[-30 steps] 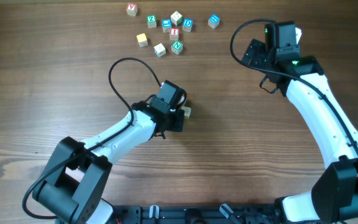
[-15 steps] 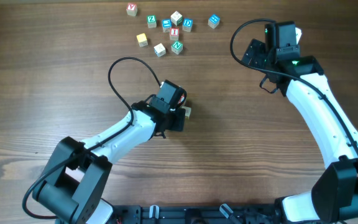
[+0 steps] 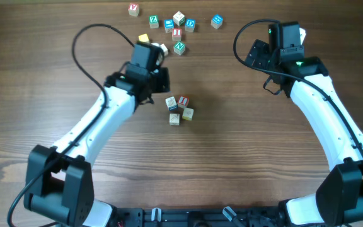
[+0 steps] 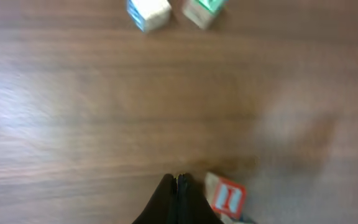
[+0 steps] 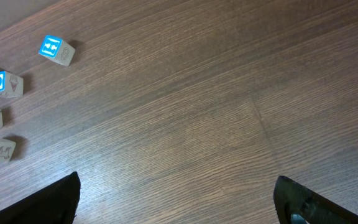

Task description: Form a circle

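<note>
The left wrist view is blurred, a red-faced cube (image 4: pixel 227 198) cut off beside the closed left gripper (image 4: pixel 178 186). The circle (image 3: pixel 179 108), 4 cubes, lies nearer, rightward. The right gripper (image 5: pixel 176 202) gapes wide.

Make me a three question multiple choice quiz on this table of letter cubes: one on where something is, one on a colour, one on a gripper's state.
1. Where does the small cluster of cubes lie?
A. near the middle of the table
B. at the far left edge
C. at the near right corner

2. What colour is the face of the lone cube at the right end of the top scatter?
A. red
B. blue
C. yellow

3. The left gripper is:
A. wide open
B. shut, with nothing between its fingers
C. clamped on a blue cube

Answers:
1 A, the overhead view shows the cluster mid-table.
2 B, the right wrist view shows its blue face.
3 B, the left wrist view shows its fingers pressed together, with a red cube beside them.
</note>
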{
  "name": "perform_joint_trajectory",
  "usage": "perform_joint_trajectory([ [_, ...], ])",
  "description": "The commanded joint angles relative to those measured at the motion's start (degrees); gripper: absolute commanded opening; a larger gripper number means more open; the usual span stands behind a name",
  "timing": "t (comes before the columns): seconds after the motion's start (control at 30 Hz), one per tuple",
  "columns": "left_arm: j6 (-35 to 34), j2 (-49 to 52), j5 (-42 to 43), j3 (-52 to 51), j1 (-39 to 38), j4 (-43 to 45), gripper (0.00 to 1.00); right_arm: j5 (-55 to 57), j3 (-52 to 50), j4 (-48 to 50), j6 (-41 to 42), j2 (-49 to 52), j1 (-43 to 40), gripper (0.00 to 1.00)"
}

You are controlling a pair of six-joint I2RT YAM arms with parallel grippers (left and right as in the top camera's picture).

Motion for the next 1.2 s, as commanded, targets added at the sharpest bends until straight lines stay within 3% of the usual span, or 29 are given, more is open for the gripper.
perform_joint_trajectory([
  [0.0,0.1,-0.8,1.3,0.9,1.4,-2.9,0.04,0.8,0.1,0.1,-0.7,0.2,0.0,1.0],
  [0.23,0.1,4.7,2.7,0.8,-1.7,-14.4,0.04,0.8,0.1,0.1,-0.7,0.2,0.0,1.0],
  [0.5,-0.2,12.0,2.7,0.5,-6.7,-15.4,0.04,0.8,0.1,0.1,-0.7,0.2,0.0,1.0],
  [1.17,-0.6,12.2,4.0,0.5,-8.0,-15.5,0.04,0.8,0.1,0.1,-0.7,0.2,0.0,1.0],
])
